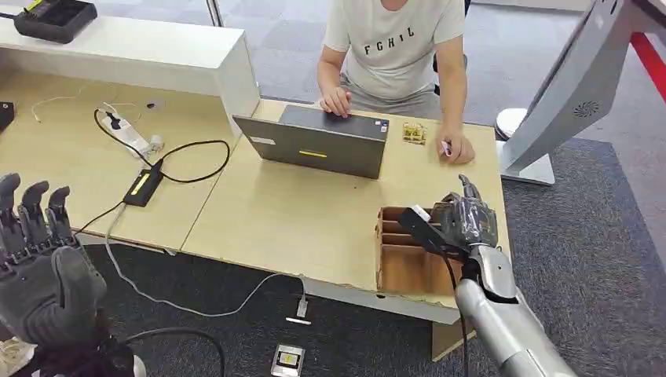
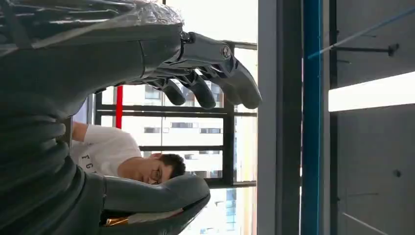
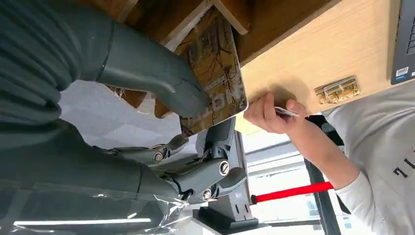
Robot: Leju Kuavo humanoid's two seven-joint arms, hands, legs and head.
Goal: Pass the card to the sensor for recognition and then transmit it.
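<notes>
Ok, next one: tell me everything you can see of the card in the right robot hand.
The card is a flat, stiff rectangle with rounded corners, printed in mottled brown and gold with pale lettering near one end. The right robot hand pinches it, the thick grey thumb lying across its face and darker fingers behind. It is held over the wooden slotted box at the table edge, one end still among the box's dividers. In the head view it cannot be clearly made out.

Silver arm (image 1: 503, 314) with a black cable, dark grey hands (image 1: 470, 220) with ribbed covers, clear wrap, bright screws.
</notes>
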